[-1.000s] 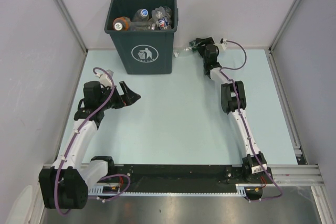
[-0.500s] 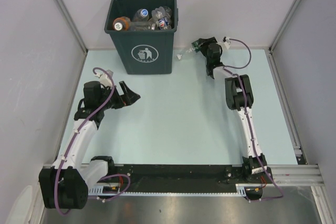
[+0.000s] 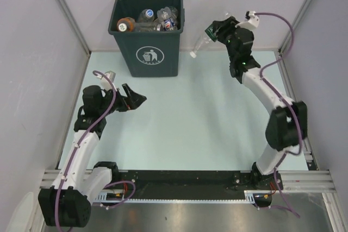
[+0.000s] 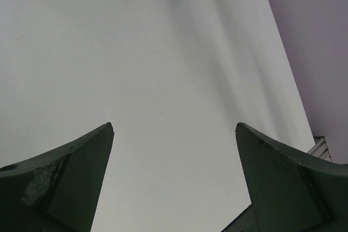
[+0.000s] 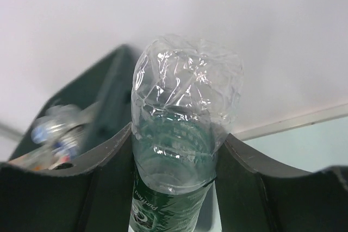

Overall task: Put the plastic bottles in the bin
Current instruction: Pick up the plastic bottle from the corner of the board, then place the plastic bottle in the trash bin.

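Two arms seen from above, right claw (image 3: 211, 32) clenched on a clear crumpled plastic bottle (image 3: 198, 46) up in the air just right of the tall dark green bin (image 3: 149, 58); left wrist cam has the left claw (image 4: 174, 126) spread wide over the pale desk (image 4: 163, 52); right wrist cam shows that bottle pinched, bin beyond.

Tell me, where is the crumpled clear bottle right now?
In the top view the crumpled clear bottle is gripped in the right jaws at the far side, just right of the bin.
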Controlling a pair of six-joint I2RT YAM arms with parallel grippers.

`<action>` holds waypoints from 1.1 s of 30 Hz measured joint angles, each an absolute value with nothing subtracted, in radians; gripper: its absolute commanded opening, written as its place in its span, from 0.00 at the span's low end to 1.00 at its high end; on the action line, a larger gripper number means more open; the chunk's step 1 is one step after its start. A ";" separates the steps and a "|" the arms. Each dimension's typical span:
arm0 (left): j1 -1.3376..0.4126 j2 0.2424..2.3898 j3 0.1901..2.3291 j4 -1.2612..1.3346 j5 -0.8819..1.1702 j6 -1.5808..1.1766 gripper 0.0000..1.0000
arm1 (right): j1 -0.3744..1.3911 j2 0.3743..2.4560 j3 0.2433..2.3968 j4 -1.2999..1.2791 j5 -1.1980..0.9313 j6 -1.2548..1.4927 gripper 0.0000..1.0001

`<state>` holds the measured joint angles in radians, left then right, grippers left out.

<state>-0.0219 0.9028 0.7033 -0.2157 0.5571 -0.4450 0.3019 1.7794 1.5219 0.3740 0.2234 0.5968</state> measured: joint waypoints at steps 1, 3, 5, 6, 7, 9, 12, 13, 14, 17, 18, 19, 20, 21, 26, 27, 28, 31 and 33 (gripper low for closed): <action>-0.028 0.894 0.704 -0.215 0.561 -0.445 0.99 | 0.310 1.726 1.512 0.335 0.220 0.577 0.34; -0.047 0.869 0.712 -0.220 0.569 -0.445 0.98 | 0.327 1.604 1.493 0.244 0.199 0.535 0.34; -0.065 0.850 0.725 -0.221 0.578 -0.446 0.98 | 0.333 1.501 1.470 0.155 0.178 0.506 0.33; -0.075 0.843 0.736 -0.222 0.583 -0.446 0.97 | 0.332 1.449 1.457 0.104 0.164 0.493 0.33; -0.086 0.838 0.749 -0.222 0.587 -0.446 0.97 | 0.332 1.399 1.444 0.057 0.147 0.482 0.33; -0.114 0.832 0.782 -0.220 0.599 -0.448 0.97 | 0.332 1.304 1.405 -0.032 0.097 0.464 0.33; -0.168 0.826 0.839 -0.198 0.630 -0.461 0.97 | 0.346 1.181 1.346 -0.134 -0.010 0.447 0.33; -0.183 0.825 0.855 -0.187 0.640 -0.466 0.98 | 0.359 1.147 1.330 -0.159 -0.051 0.444 0.33; -0.204 0.823 0.875 -0.170 0.651 -0.472 0.98 | 0.376 1.115 1.316 -0.178 -0.092 0.443 0.34; -0.270 0.820 0.931 -0.098 0.686 -0.498 0.98 | 0.450 1.046 1.296 -0.216 -0.183 0.443 0.34; -0.294 0.820 0.944 -0.073 0.691 -0.505 0.98 | 0.484 1.029 1.292 -0.220 -0.204 0.443 0.34; -0.319 0.822 0.955 -0.053 0.692 -0.511 0.98 | 0.519 1.016 1.288 -0.220 -0.223 0.444 0.34; -0.348 0.825 0.965 -0.033 0.693 -0.519 0.98 | 0.548 1.006 1.284 -0.218 -0.238 0.444 0.34; -0.377 0.831 0.973 -0.016 0.693 -0.525 0.98 | 0.574 1.000 1.281 -0.218 -0.253 0.444 0.34; -0.497 0.877 0.974 0.072 0.669 -0.585 0.99 | 0.705 0.993 1.259 -0.208 -0.270 0.443 0.34; -0.513 0.889 0.973 0.092 0.665 -0.600 0.99 | 0.722 0.993 1.253 -0.208 -0.269 0.443 0.33; -0.536 0.902 0.968 0.118 0.658 -0.614 0.99 | 0.737 0.993 1.247 -0.205 -0.266 0.443 0.33; -0.604 0.942 0.961 0.168 0.640 -0.648 0.99 | 0.769 0.994 1.231 -0.192 -0.262 0.443 0.33; -0.635 0.964 0.961 0.182 0.632 -0.655 0.99 | 0.783 0.995 1.225 -0.181 -0.261 0.443 0.33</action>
